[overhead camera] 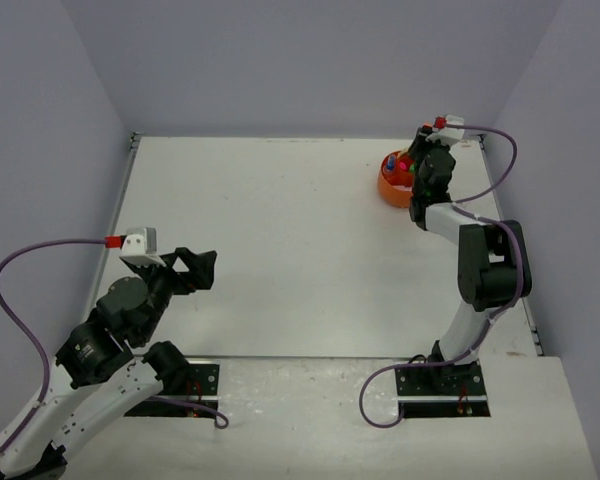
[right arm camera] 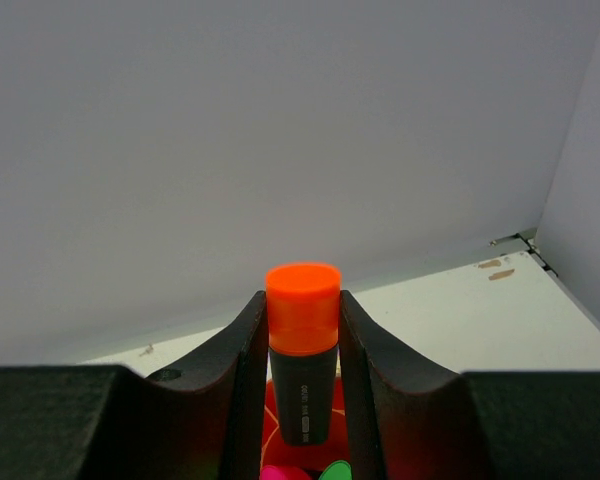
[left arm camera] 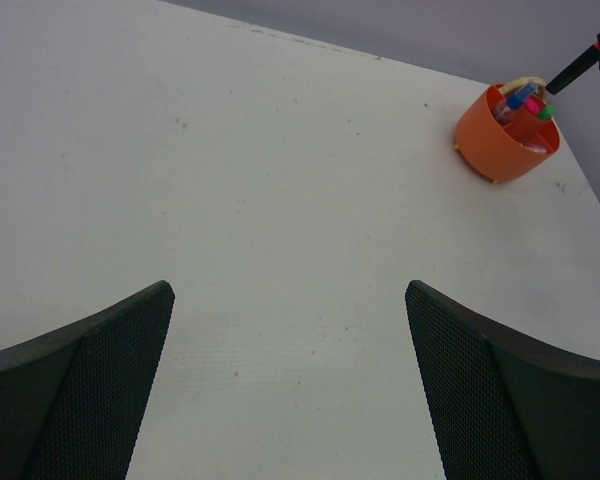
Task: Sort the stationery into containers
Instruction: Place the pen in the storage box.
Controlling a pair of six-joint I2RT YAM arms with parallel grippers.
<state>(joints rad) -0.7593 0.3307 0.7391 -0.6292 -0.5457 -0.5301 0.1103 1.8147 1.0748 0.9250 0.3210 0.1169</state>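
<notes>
Right claw (right arm camera: 302, 300) gripping highlighter (right arm camera: 302, 392), tub (left arm camera: 488, 142) near corner

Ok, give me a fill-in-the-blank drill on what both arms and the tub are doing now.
The right end effector grips a highlighter with an ___ cap.
The left end effector is ___, holding nothing.
The orange tub sits near the far ___ corner of the table.
Missing: orange; open; right.

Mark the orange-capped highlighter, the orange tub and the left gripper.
orange-capped highlighter (right arm camera: 302, 305): right wrist view, on its orange cap.
orange tub (left arm camera: 485, 140): left wrist view, on its outer wall.
left gripper (left arm camera: 288, 286): left wrist view, midway between its fingertips.
</notes>
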